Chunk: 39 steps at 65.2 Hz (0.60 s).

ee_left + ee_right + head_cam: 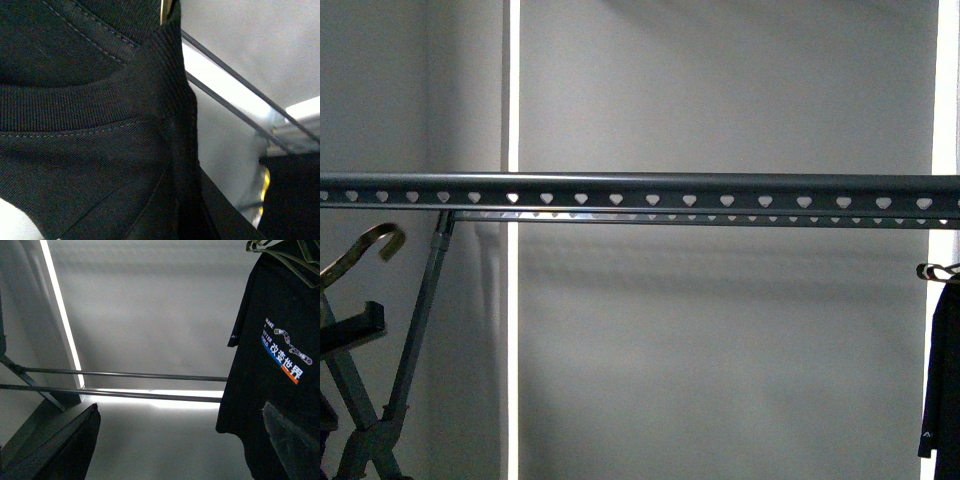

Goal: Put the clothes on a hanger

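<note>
Two risks you face: the T-shirt (90,150) slipping loose, or the left-side hook (382,240) missing the rail (640,188). Left hand's grip: on the hanger. Right hand (180,409): released, empty.

The right gripper (180,409) has 2 flat, matte black fingers (62,450) that taper to blunt tips. 1 shows a dull grey, faintly textured inner face.

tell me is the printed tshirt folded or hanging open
Hanging open: the T-shirt drapes full length from a thin clothes hanger, its print flat and readable.
</note>
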Available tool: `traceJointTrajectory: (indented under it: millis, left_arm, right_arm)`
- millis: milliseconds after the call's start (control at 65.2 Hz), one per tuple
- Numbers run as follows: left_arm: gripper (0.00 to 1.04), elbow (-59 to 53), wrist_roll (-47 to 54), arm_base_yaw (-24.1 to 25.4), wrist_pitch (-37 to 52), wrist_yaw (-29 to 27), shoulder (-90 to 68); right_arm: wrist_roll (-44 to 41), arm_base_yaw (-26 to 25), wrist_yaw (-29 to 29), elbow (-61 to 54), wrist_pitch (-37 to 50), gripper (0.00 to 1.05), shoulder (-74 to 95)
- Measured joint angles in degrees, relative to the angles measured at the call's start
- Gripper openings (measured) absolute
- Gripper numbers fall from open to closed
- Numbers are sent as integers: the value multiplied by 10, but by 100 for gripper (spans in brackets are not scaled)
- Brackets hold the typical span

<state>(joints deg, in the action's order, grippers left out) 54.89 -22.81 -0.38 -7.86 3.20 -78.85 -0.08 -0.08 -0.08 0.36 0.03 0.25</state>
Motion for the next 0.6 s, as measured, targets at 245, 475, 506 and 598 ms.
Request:
traceJointTrajectory:
  millis: [245,475,506,598]
  left_arm:
    - [5,-30,250,2,-63,249,116]
    - [5,38,571,2,-211,367,111]
    - [5,47,626,1,-206,372,107]
    - [5,73,758,-7,-159,386,86]
  right_arm:
    - [0,0,0,0,0,97,0]
    - [0,0,0,0,0,97,0]
    - [0,0,0,0,0,97,0]
    - [0,0,0,0,0,97,0]
